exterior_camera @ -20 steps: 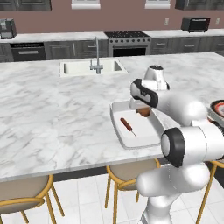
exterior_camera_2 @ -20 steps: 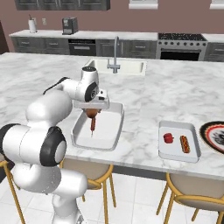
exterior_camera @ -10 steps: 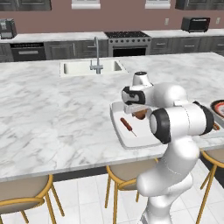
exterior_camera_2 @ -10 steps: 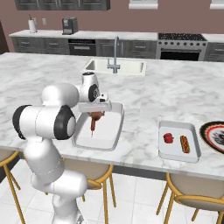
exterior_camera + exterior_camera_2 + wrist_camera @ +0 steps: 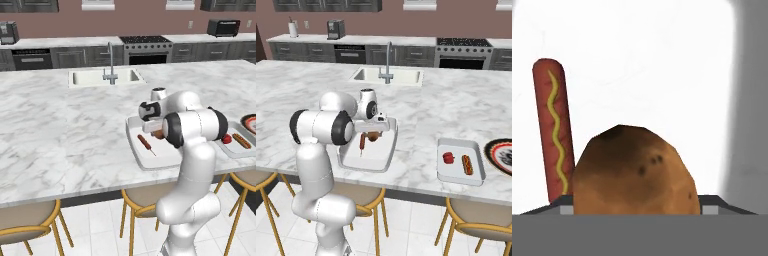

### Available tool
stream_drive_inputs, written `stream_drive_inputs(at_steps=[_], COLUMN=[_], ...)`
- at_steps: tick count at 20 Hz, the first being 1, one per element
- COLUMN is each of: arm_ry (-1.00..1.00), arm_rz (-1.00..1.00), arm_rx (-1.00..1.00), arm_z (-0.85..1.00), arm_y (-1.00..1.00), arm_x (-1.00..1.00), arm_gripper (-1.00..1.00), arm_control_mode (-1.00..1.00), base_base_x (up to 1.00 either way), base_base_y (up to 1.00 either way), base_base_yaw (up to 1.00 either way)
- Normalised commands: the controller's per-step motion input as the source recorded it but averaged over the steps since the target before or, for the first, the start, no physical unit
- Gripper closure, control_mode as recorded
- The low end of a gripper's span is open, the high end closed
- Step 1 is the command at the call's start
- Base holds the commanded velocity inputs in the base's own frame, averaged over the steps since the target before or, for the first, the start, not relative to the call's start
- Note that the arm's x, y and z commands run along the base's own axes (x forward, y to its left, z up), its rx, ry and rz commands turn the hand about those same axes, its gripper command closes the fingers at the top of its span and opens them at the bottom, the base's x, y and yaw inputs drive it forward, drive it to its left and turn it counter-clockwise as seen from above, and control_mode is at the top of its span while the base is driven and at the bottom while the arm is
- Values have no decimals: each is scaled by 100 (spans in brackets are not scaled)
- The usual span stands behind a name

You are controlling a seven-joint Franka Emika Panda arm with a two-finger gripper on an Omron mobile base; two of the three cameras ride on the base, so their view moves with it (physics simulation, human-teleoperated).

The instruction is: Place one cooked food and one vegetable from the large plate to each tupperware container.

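Observation:
My gripper (image 5: 374, 133) is shut on a brown potato (image 5: 372, 136), which hangs low over the near tupperware container (image 5: 363, 166). On that container's white floor (image 5: 652, 65) lies a hot dog with mustard (image 5: 553, 130), just beside the potato (image 5: 634, 172). From the left side the gripper (image 5: 157, 131) and potato (image 5: 158, 134) sit over the tray's far half, with the hot dog (image 5: 145, 142) to their left. The second tupperware container (image 5: 458, 173) holds a red vegetable (image 5: 448, 158) and a hot dog (image 5: 467, 165). The large plate (image 5: 500, 155) lies at the right edge.
A sink with a faucet (image 5: 387, 62) is set into the marble island behind the trays. Stools stand along the island's near edge. A stove and cabinets (image 5: 145, 47) line the back wall.
The arm's elbow has swung up and folded closer over the counter. The gripper has stayed over the near container with the potato in it, shifting only slightly.

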Motion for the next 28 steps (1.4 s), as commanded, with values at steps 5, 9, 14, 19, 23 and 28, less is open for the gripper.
stream_drive_inputs(at_steps=[5,9,14,19,23,28], arm_ry=[0,0,0,0,0,-2], arm_rz=[0,0,-1,-1,-2,-3], arm_rx=[0,0,0,0,0,0], arm_z=[-29,-26,-31,-32,-12,5], arm_y=[1,0,0,0,11,0], arm_x=[38,35,22,12,0,-4], arm_gripper=[100,100,100,100,-100,-100], arm_control_mode=[-100,-100,-100,-100,-100,-100], base_base_x=[0,0,0,0,0,0], base_base_y=[0,0,0,0,0,0], base_base_yaw=[0,0,0,0,0,0])
